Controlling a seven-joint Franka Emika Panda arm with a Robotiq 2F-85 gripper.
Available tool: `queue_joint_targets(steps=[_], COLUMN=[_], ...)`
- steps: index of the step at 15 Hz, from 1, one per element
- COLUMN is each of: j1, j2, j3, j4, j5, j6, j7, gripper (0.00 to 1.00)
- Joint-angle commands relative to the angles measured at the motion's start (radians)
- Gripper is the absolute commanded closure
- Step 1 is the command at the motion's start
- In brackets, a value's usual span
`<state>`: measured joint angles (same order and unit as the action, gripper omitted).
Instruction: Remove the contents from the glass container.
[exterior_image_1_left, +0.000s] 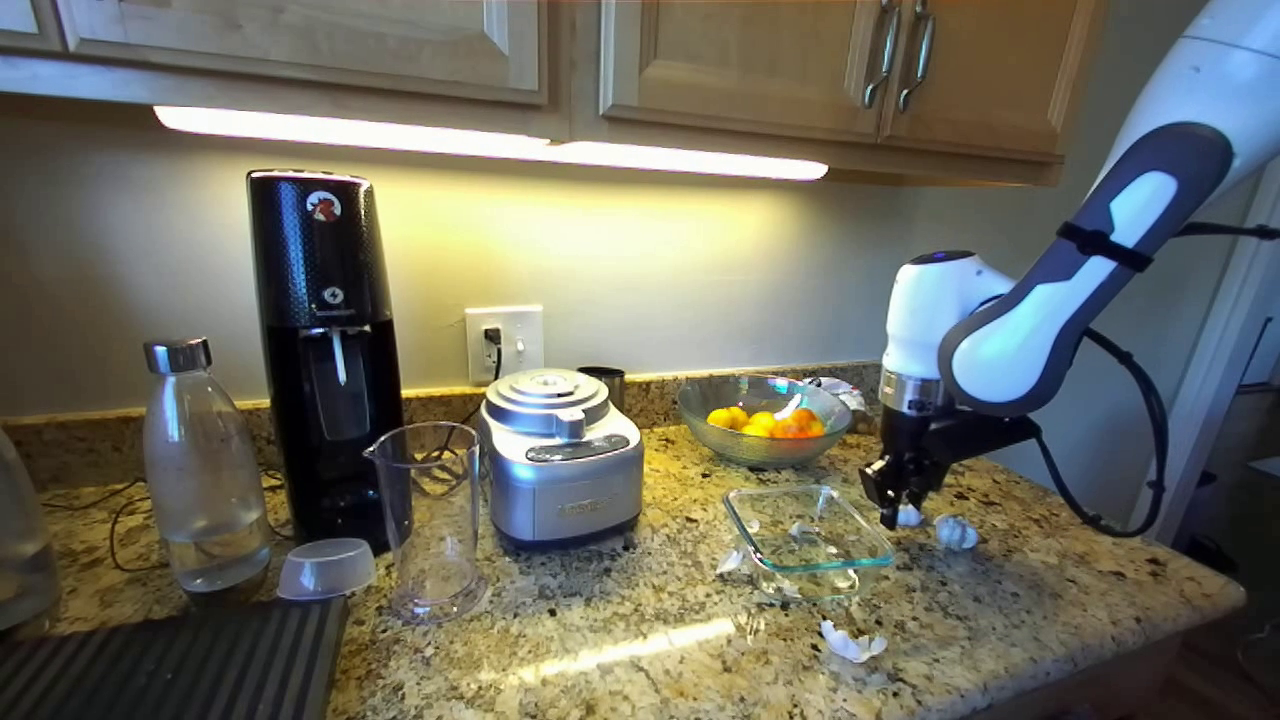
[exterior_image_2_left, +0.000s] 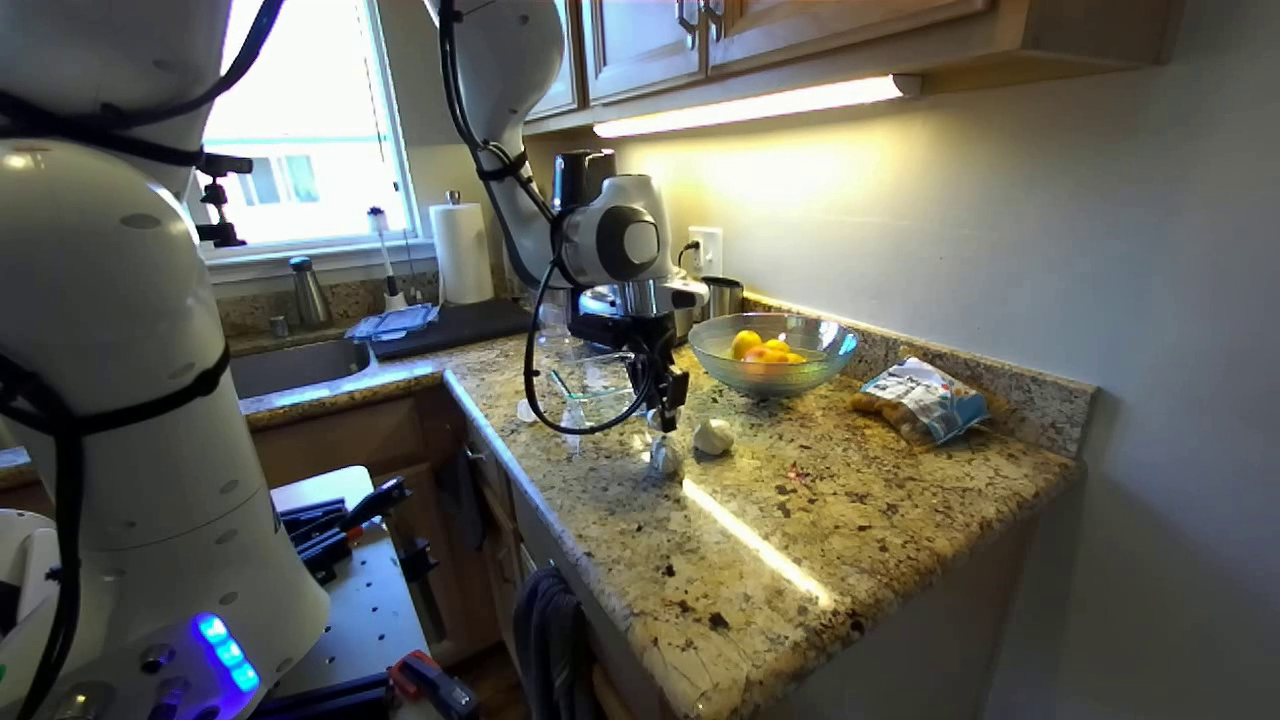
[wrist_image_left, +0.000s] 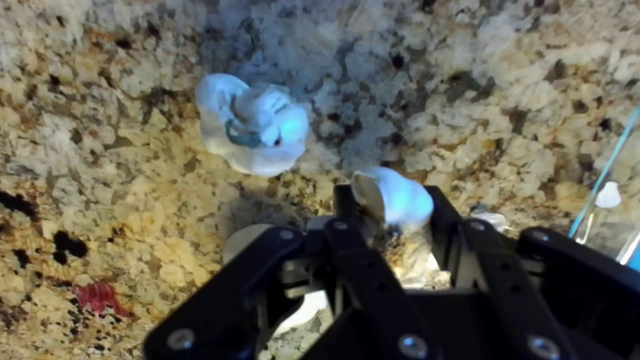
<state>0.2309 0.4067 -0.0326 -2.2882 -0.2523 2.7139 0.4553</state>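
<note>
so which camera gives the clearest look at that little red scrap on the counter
The wrist view: the red scrap lies uncovered at lower left, large enough to show an irregular outline. In an exterior view it is only a tiny speck; elsewhere I can't make it out.

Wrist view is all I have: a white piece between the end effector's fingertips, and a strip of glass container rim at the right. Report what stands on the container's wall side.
Observer: A glass bowl of orange and yellow fruit; in both exterior views it stands nearer the wall than the glass container.
Operator: Check the counter on the side away from the wall.
Observer: A curved white piece lies there, outside the container, in an exterior view.
Operator: Name what stands on the container's other side from the end effector.
Observer: A silver appliance, in an exterior view.
</note>
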Motion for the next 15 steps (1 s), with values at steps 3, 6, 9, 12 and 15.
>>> queue_joint_targets(steps=[3,6,9,12,15], j1=[0.039,0.029,0.014,0.013,0.001], j2=[-0.009,-0.069,-0.144,-0.219,-0.287], j3=[-0.042,-0.03,-0.015,-0.017,-0.007], j4=[-0.006,-0.041,-0.075,-0.102,-0.134], j5=[0.0,0.023,0.047,0.04,0.034], j6=[0.009,0.004,-0.001,-0.007,-0.014], j7=[0.01,-0.008,-0.023,-0.008,-0.001], gripper=[0.38,0.19,0.02,0.0,0.0])
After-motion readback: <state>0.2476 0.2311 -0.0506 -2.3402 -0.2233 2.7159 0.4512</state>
